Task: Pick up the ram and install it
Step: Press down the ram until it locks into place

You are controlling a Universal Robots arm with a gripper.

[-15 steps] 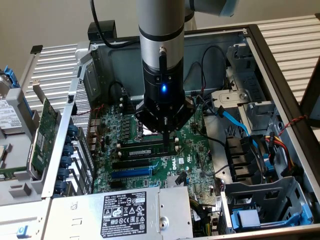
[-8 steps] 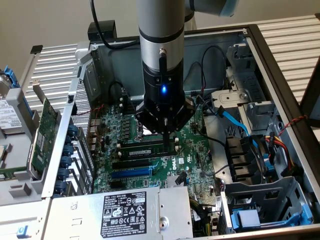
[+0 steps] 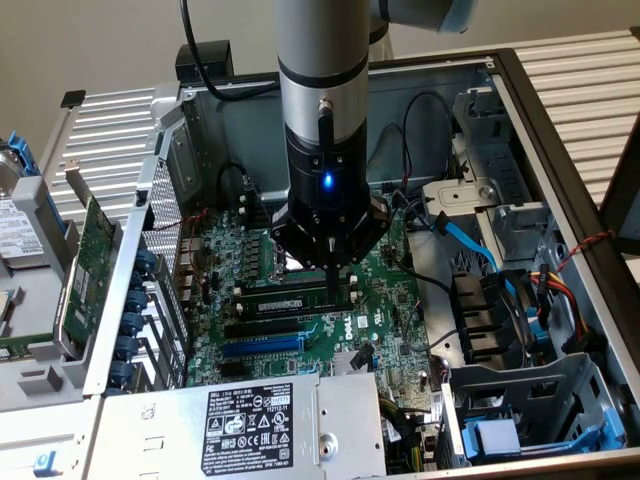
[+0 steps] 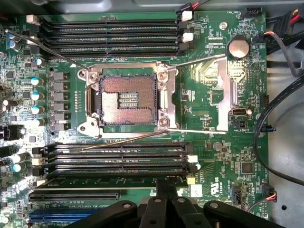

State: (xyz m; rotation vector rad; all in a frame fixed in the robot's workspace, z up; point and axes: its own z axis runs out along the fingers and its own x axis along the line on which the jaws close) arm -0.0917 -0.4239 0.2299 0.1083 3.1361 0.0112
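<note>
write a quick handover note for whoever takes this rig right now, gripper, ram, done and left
Gripper: shut, lowered inside the open computer case, tips down at the memory slots just below the CPU socket.
Ram: lying along the slot under the fingertips; the wrist view shows it in the slot nearest the gripper.
Done: ram picked up and brought to its slot.
Left: whether it is fully seated and latched cannot be told; confirm that.

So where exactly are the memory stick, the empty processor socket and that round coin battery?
ram point(image 3: 295, 306), exterior view, middle of its long top edge in the slot.
CPU socket point(image 4: 127, 100), wrist view, centre of the pin field.
coin battery point(image 4: 237, 48), wrist view, centre of its round silver face.
</note>
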